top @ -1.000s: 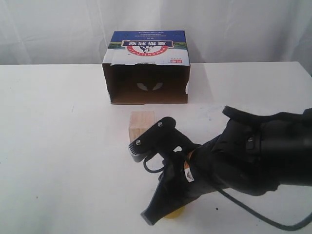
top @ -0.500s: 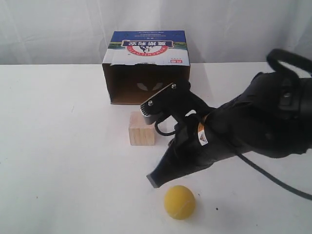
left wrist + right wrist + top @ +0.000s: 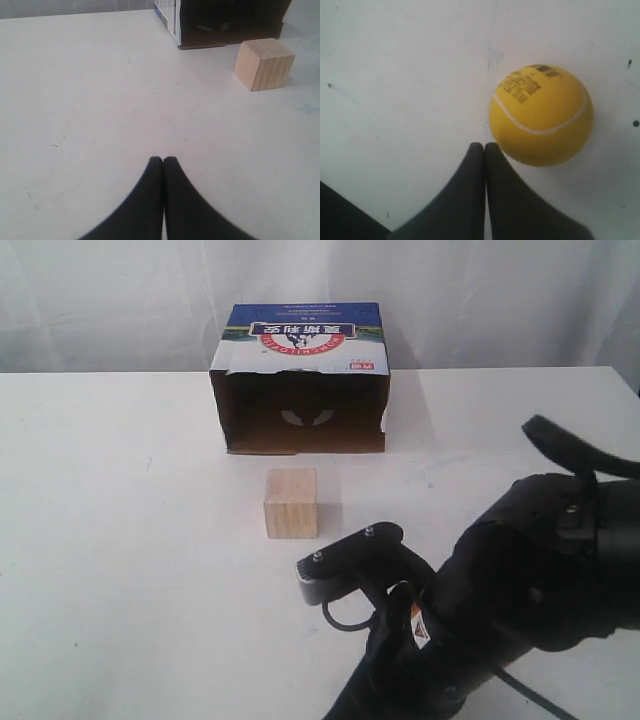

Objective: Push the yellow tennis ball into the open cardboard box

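Observation:
The yellow tennis ball [image 3: 541, 115] lies on the white table in the right wrist view, just beyond the fingertips of my right gripper [image 3: 484, 146], which is shut with nothing held. In the exterior view the right arm [image 3: 520, 580] covers the ball at the near edge. The open cardboard box [image 3: 300, 380] stands at the back middle, its dark opening facing the near side. My left gripper [image 3: 163, 160] is shut and empty, well above bare table, with the box [image 3: 225, 22] ahead of it.
A pale wooden cube [image 3: 291, 503] sits on the table between the box and the right arm; it also shows in the left wrist view as the cube [image 3: 264, 64]. A white curtain hangs behind the table [image 3: 120, 540].
The right arm rose toward the box, uncovering the ball half a second ago, then dropped back to the near edge. It now hides the ball again in the exterior view.

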### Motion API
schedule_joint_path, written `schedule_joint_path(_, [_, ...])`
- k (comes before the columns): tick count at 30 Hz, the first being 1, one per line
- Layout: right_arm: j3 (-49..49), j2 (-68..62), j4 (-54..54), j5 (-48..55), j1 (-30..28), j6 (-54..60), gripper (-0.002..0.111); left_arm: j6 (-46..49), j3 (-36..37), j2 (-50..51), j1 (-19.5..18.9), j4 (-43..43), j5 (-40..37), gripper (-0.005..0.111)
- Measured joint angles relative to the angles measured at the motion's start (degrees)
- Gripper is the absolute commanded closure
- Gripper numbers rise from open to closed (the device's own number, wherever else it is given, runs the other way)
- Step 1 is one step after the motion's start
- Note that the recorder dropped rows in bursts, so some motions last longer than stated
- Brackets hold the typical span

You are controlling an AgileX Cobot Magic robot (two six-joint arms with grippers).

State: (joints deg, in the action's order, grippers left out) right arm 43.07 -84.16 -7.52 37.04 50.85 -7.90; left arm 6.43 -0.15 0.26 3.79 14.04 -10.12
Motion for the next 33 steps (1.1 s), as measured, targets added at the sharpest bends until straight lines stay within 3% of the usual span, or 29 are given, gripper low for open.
schedule_joint_path(10, [-0.29, -1.23, 8.02, -2.69, 0.0, -5.03, 0.108, 0.0, 0.0, 0.0, 0.0, 0.0, 0.0, 0.107])
schedule_joint_path(21, [6.3, -1.65, 33.31, 1.01, 0.0, -13.96, 0.108, 0.0, 0.0, 0.0, 0.0, 0.0, 0.0, 0.107])
schedule_joint_path(33, [7.88, -1.65, 35.85, 7.77, 0.0, -18.91, 0.108, 0.0, 0.0, 0.0, 0.0, 0.0, 0.0, 0.107])
